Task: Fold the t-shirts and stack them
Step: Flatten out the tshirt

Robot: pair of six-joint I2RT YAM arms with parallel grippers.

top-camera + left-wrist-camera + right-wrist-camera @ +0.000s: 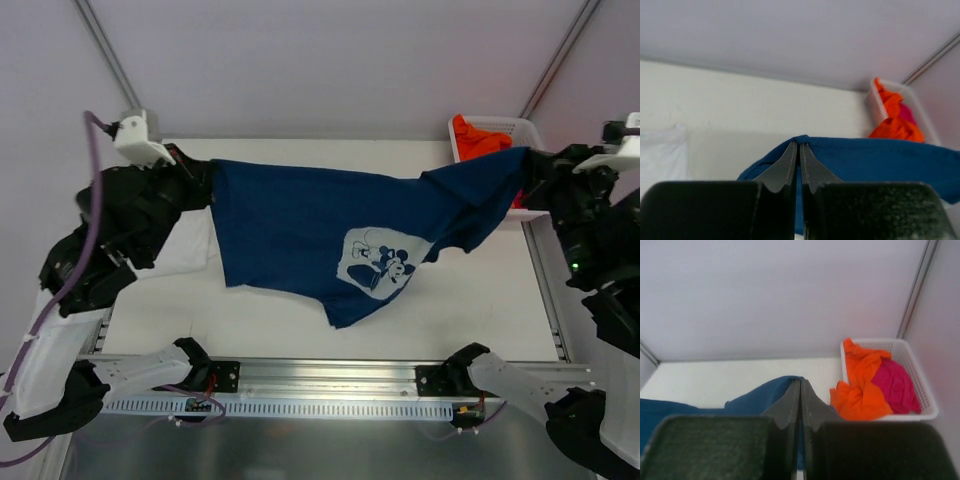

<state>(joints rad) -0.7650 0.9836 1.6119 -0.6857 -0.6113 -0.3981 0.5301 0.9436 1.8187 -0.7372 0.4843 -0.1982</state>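
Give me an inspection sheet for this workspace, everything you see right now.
Surface: white table with aluminium rail at near edge.
Job's things: navy t-shirt stretched between both grippers; white t-shirt lying at left; orange t-shirt and magenta t-shirt in the basket.
Clutter: nothing seen.
Grippers: left gripper and right gripper each shut on the navy t-shirt.
Cables: purple cable along left arm.
Surroundings: pale walls, metal struts.

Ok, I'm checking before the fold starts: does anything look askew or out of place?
The navy tee hangs crooked between the left gripper and the right gripper, bunched and twisted toward the right one, its print tilted. The orange tee drapes over the basket rim.
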